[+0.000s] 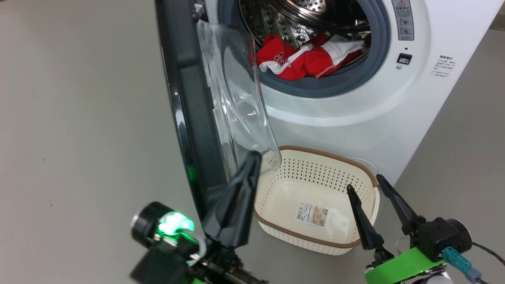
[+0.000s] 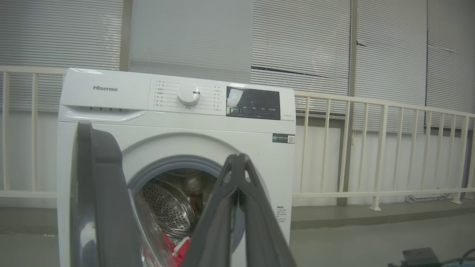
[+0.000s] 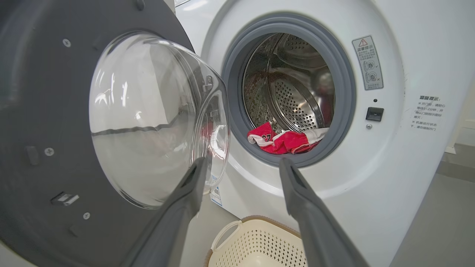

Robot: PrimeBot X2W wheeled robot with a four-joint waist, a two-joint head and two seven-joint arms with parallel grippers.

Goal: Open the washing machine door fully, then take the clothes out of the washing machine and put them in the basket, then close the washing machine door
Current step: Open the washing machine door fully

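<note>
Clothes (image 1: pixel 307 63) lie in the washing machine (image 1: pixel 355 114) drum, ahead of our right jaws, which stand wide open with the basket (image 1: pixel 300 173) just below them (the washing machine door (image 1: pixel 189 98) hangs open to their left). Our left jaws are pressed closed, tips near that door's glass.

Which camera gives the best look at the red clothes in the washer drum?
The head view: the clothes are largest there, red and white folds clear on the drum seal. The right wrist view shows them unobstructed but smaller. The left wrist view catches a red scrap low down, between the washing machine door and the left gripper.
</note>
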